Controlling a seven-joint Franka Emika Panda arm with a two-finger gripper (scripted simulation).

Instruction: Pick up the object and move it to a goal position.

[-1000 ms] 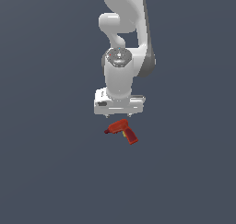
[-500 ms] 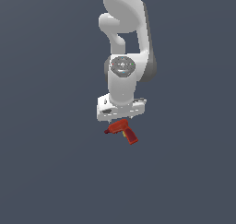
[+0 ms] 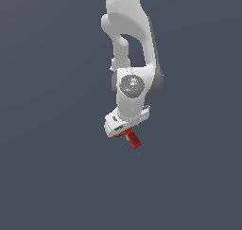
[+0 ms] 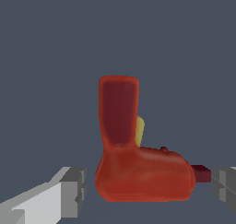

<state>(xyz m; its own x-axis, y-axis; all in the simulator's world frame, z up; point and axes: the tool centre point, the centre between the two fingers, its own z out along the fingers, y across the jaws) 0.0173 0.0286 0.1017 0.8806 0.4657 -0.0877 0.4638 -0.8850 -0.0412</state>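
Note:
The object [image 3: 133, 138] is a small red drill-shaped toy lying on the grey floor, partly covered by the white hand in the exterior view. In the wrist view the object [image 4: 138, 172] shows its angled handle, a yellowish trigger patch and a dark nose tip. My gripper [image 3: 124, 132] is still above it and open. One grey finger [image 4: 73, 191] stands a small gap off the toy's rear, and the other finger [image 4: 227, 189] sits just off the nose tip. I see no contact on either side.
Plain dark grey floor [image 3: 52, 177] surrounds the toy on all sides. The white arm [image 3: 128, 44] rises straight above the hand. No other objects or markers show in either view.
The hand has come down and turned slightly over the last second. It now covers most of the toy in the exterior view. The toy itself has stayed in place.

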